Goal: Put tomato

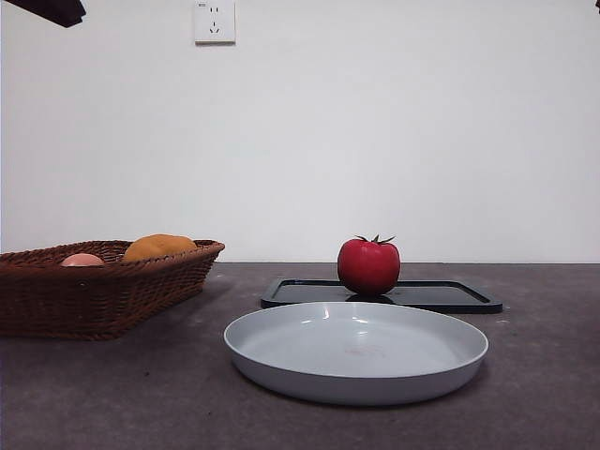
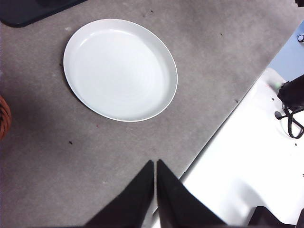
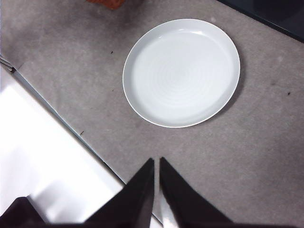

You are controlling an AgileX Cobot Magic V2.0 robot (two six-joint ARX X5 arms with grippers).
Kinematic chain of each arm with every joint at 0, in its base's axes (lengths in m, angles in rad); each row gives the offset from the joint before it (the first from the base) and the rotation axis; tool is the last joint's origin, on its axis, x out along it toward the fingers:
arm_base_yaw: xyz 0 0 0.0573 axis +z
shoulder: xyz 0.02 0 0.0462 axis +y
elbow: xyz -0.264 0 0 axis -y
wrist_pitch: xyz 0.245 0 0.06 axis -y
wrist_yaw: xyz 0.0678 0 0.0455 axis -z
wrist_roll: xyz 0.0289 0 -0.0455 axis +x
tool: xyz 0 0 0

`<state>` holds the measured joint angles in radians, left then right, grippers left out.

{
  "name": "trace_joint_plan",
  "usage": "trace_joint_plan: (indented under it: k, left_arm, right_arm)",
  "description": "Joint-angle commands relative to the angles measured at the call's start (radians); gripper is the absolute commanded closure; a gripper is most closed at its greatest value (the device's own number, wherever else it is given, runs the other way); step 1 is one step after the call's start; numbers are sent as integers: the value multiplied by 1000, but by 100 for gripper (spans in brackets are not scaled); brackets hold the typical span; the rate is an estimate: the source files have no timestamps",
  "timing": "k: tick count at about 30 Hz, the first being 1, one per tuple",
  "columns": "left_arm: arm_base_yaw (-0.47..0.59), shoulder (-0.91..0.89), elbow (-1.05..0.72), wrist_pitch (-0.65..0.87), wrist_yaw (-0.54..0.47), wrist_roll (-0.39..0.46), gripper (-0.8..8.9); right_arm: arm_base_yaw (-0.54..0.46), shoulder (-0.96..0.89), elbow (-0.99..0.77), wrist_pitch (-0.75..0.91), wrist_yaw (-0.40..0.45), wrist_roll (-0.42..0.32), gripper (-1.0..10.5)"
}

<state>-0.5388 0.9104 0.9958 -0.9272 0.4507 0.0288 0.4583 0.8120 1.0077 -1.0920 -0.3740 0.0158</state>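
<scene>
The tomato (image 1: 368, 266), glossy deep red with a green stem, stands on a flat black tray (image 1: 450, 296) behind the grey plate (image 1: 356, 352). The plate is empty and also shows in the left wrist view (image 2: 120, 69) and the right wrist view (image 3: 181, 72). My left gripper (image 2: 155, 164) is shut and empty, high over the table's near edge. My right gripper (image 3: 156, 161) is shut and empty too, also high over the near edge. Neither wrist view shows the tomato. Both arms are apart from all objects.
A brown wicker basket (image 1: 103, 286) at the left holds an orange-yellow fruit (image 1: 159, 247) and a pale pink fruit (image 1: 82, 260). A black arm tip (image 1: 52, 9) shows at the top left corner. A white surface (image 2: 251, 156) borders the table's near edge.
</scene>
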Motion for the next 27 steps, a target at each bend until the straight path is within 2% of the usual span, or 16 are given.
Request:
trace_joint_plan:
  k: [1, 12, 15, 17, 21, 24, 27]
  left_arm:
    - [-6, 7, 24, 7, 6, 12, 806]
    - [-6, 5, 24, 9, 6, 12, 806]
    - [14, -17, 24, 48, -35, 45, 806]
    - [50, -44, 22, 116, -66, 74, 806]
    - [173, -140, -11, 352, -92, 116, 806]
    - [283, -229, -79, 522, -102, 162, 806]
    - [378, -327, -185, 670, -176, 169, 806]
  right_arm:
    - [7, 3, 6, 7, -3, 6, 940]
    - [7, 3, 6, 7, -3, 6, 940]
    - [7, 3, 6, 7, -3, 6, 940]
    - [7, 3, 6, 7, -3, 6, 940]
    - [7, 3, 6, 7, -3, 6, 940]
    - [7, 3, 6, 7, -3, 6, 940]
    - [7, 3, 6, 7, -3, 6, 940]
